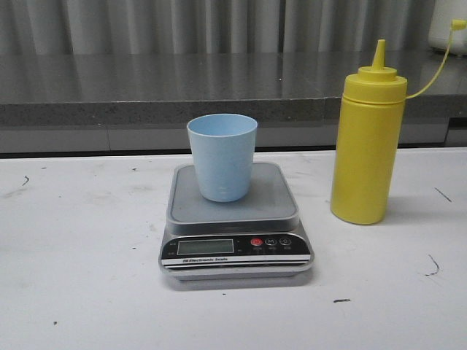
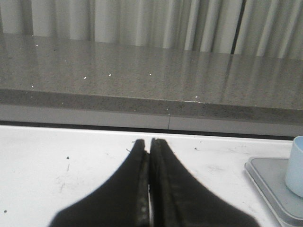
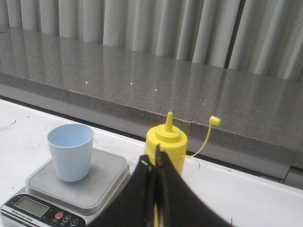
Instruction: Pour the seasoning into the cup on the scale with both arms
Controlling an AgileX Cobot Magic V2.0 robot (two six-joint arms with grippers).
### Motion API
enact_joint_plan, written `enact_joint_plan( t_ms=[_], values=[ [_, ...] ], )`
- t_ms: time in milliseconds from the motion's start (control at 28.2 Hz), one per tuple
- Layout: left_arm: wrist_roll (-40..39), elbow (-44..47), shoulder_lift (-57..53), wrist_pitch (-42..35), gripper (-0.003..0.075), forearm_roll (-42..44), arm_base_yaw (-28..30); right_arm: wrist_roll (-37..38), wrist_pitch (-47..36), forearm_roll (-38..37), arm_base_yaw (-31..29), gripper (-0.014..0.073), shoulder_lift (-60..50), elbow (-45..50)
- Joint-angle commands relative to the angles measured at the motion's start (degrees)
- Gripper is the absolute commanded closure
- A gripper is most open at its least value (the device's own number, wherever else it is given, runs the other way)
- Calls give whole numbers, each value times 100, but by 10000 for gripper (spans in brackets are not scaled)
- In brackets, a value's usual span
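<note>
The seasoning bottle (image 1: 367, 146) stands upright on the white worktop (image 1: 80, 277), its long axis vertical and its pointed nozzle aimed straight up. It is tall and yellow, with a ribbed shoulder under the nozzle and a thin yellow cord (image 1: 430, 76) that arcs away from the neck to a small cap (image 1: 457, 24) hanging free in the air at the robot's right. Just beside it, to the robot's left and apart from it, lies the scale (image 1: 235, 222), flat and silver-grey, with a square platform, a blank-looking LCD display, one red button and two dark ones, and the label "Electronic Scale" along its front edge. The cup (image 1: 222, 157) stands upright on the platform, mouth up, light blue, tapered toward its base, and nothing can be seen inside it. In the right wrist view the right tool (image 3: 155, 163) hangs clenched, its black fingers pressed together in front of the bottle, gripping nothing. In the left wrist view the left tool (image 2: 147, 144) is likewise clenched over bare worktop, with the scale's corner and the cup at the edge of that view.
</note>
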Motion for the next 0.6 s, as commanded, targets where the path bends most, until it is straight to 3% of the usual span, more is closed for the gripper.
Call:
enact_joint_plan(
  t_ms=[0,177,567],
  values=[
    [-229,344,-101,-1042,740,71,49,-34,-434,6,-40,636,39,-142],
    [-253,1373,-101,-2174,740,-32,49,-34,-434,6,-40,636,39,-142],
    [-253,1357,-101,-1905,740,-64,49,-34,-434,6,-40,636,39,-142]
  ],
)
